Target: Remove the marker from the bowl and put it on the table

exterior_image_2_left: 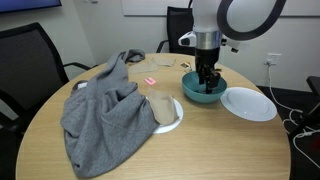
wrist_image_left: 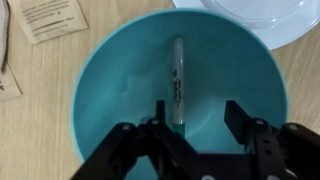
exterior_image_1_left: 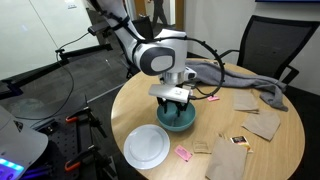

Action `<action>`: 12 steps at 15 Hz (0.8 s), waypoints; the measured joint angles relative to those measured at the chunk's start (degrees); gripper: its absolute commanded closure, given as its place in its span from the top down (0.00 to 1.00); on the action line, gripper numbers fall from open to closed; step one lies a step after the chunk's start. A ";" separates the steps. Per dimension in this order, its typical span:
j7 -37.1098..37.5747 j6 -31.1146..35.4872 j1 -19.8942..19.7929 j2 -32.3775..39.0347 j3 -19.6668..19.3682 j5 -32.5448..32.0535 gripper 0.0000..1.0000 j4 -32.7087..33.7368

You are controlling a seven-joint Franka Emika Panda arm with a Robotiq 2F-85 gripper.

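So the gripper (wrist_image_left: pixel 200 125) is hanging right over the bowl (wrist_image_left: pixel 110 70) with its jaws spread wide and nothing in them. Nothing's grabbed yet.

The marker (wrist_image_left: pixel 177 80) is lying flat in the bottom of the bowl, running lengthwise away from the wrist camera. The fingers (wrist_image_left: pixel 240 120) are lining up on either side of its near end, which makes sense to me: closing across the thin barrel is the only way to pinch it. It's not centered though. The marker is sitting much closer to one finger than the other, so I'm guessing it'll get nudged sideways on the close, or the wrist needs a small shift first.

The bowl itself is sitting a bit in from the edge of the table (exterior_image_1_left: pixel 285 150), with the white plate (exterior_image_1_left: pixel 147 147) just beside it, between it and the rim of the tabletop. In both exterior views the arm is coming straight down into it, probably to clear the bowl's walls.

For the drop-off, the opposite edge is looking crowded: a grey cloth (exterior_image_2_left: pixel 105 105), brown paper cards (exterior_image_1_left: pixel 230 157) and little pink pieces (exterior_image_1_left: pixel 183 153). Bare wood near the bowl seems like the easy pick.
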 measured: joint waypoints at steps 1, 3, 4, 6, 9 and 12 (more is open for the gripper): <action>0.34 0.00 0.00 0.51 -0.21 -0.60 0.61 0.39; 1.09 0.00 0.00 1.55 -0.61 -1.85 0.49 1.25; 1.31 0.00 0.00 2.07 -0.74 -2.24 0.37 1.79; 1.89 0.00 -0.01 3.10 -0.85 -3.10 0.17 2.82; 1.93 0.00 -0.01 4.58 -0.85 -3.77 0.00 4.39; 1.93 -0.01 0.00 5.24 -0.85 -4.15 0.04 5.44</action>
